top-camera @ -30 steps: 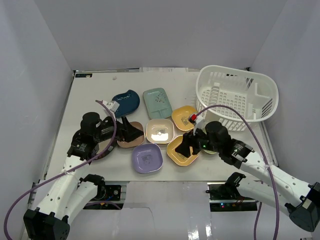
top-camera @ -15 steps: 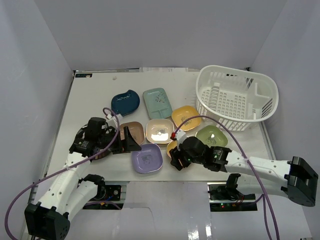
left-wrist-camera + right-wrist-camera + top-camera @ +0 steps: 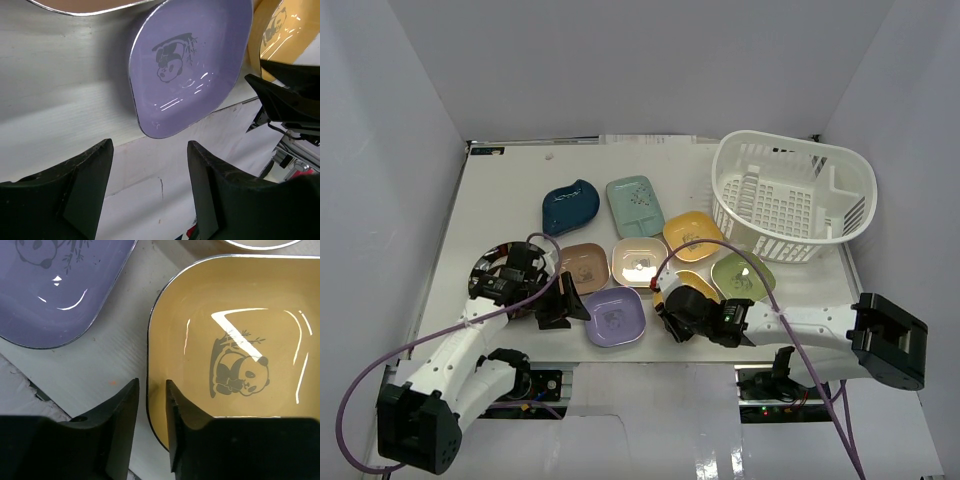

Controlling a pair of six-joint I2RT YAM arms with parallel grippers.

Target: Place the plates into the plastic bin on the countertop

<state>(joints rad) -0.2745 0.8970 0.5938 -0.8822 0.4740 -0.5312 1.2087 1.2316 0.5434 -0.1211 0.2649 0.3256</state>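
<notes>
Several plates lie on the countertop [image 3: 500,190]: teal leaf [image 3: 570,205], pale green rectangle [image 3: 635,205], yellow [image 3: 690,235], cream [image 3: 640,262], pink-tan [image 3: 582,265], green [image 3: 743,275], lavender [image 3: 615,315]. The plastic bin [image 3: 795,195] stands at the far right. My left gripper [image 3: 563,305] is open just left of the lavender plate [image 3: 190,65], and only bare table lies between its fingers [image 3: 75,190]. My right gripper [image 3: 151,415] straddles the near-left rim of a second yellow plate [image 3: 235,340], with the jaws narrow and slim gaps either side of the rim.
A round dark-rimmed dish [image 3: 492,272] lies partly under my left arm. The near table edge [image 3: 165,145] runs just below both grippers. White walls enclose the left, back and right. Purple cables loop above both arms.
Both grippers dropped toward the near edge. The left one slid to the lavender plate's left side and narrowed. The right one narrowed around the yellow plate's rim.
</notes>
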